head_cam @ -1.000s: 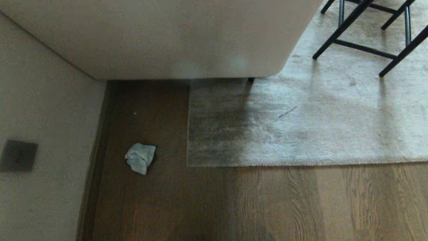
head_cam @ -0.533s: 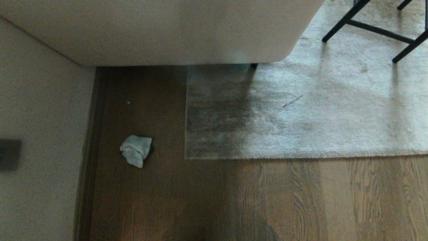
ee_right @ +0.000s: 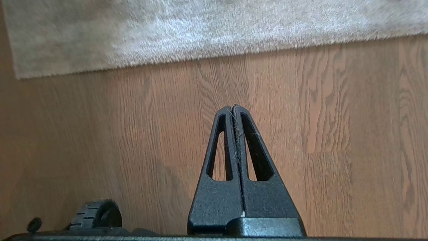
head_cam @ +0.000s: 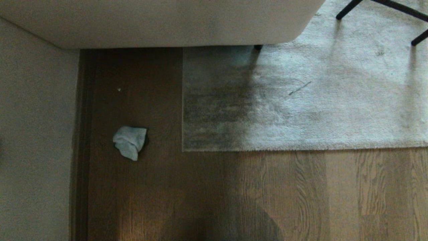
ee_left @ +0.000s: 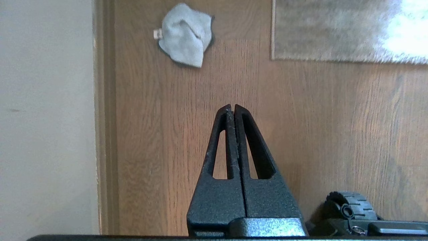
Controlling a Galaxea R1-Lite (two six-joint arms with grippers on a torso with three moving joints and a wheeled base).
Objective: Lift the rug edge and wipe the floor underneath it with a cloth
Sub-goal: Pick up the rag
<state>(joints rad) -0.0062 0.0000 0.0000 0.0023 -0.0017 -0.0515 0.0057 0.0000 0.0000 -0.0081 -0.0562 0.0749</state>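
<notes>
On the brown wood floor [head_cam: 200, 194] near the wall, the cloth [head_cam: 129, 142] lies crumpled, apart from the rug edge [head_cam: 301, 149], which lies flat. I judge nothing is done yet: picking up, lifting and wiping all remain. My left gripper [ee_left: 233, 107] and right gripper [ee_right: 233, 107] are both closed and empty. I can read no writing.

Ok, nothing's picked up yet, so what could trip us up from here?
1. The cloth lies close to the wall, so the left gripper may have little room on that side.
2. The rug edge lies flat on the floor, and the shut right gripper may struggle to get under it.
3. The sofa sits on the rug, so lifting near that corner may drag.
</notes>
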